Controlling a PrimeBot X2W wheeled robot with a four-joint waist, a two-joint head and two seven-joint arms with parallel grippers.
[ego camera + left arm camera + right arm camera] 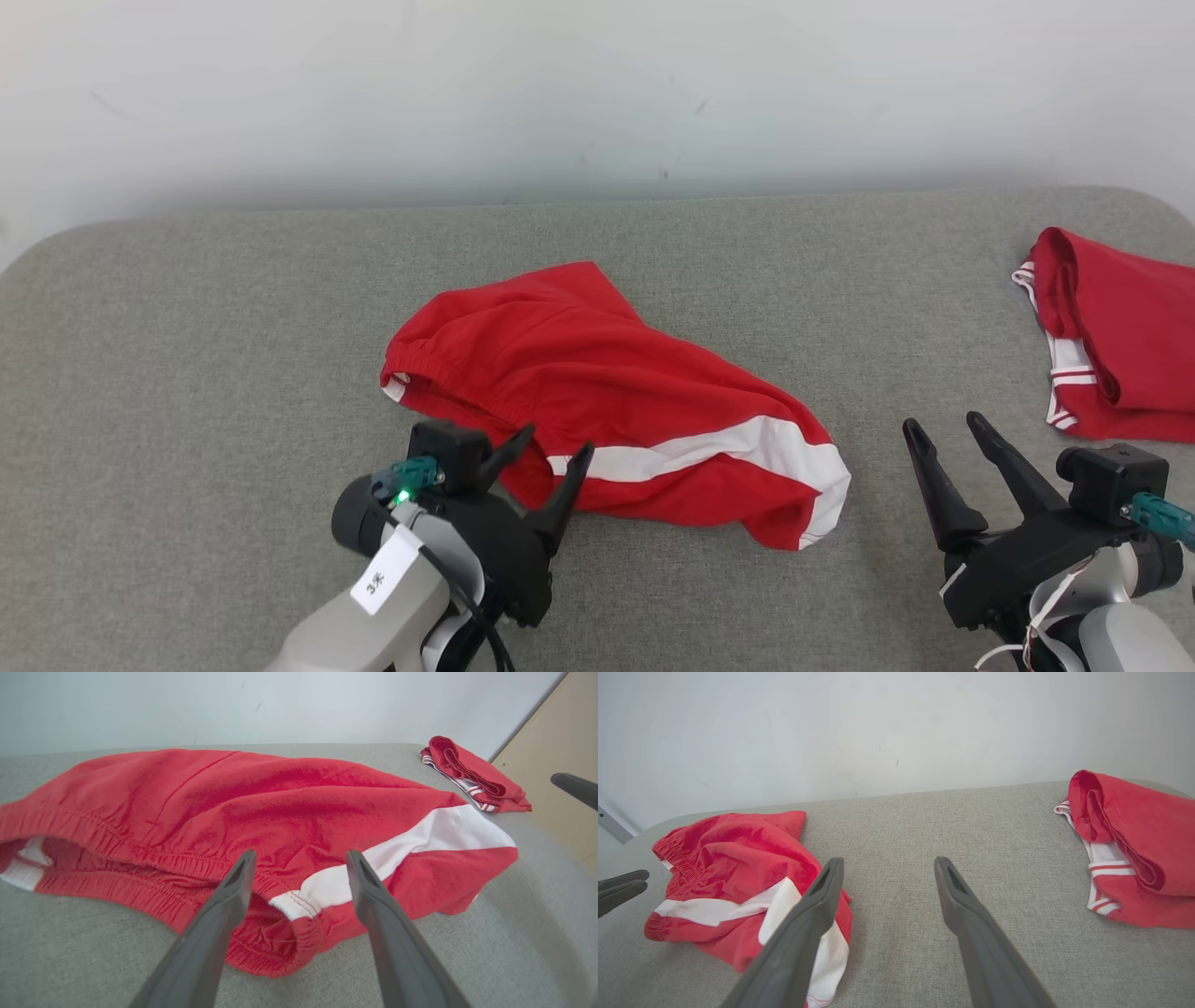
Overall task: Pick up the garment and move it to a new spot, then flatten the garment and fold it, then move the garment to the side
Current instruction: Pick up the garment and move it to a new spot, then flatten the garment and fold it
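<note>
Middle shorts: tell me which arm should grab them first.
Left, likely. The left gripper stands open with its tips right at the waistband of the shorts; the right gripper, also open, hovers over bare cushion, apart from them.

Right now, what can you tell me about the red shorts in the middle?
The red shorts look like soft knit cloth, with a gathered elastic waistband and a white stripe. They lie crumpled, unfolded, on the grey padded surface. The left gripper, open, sits at the waistband by the stripe's end; touch unclear.
</note>
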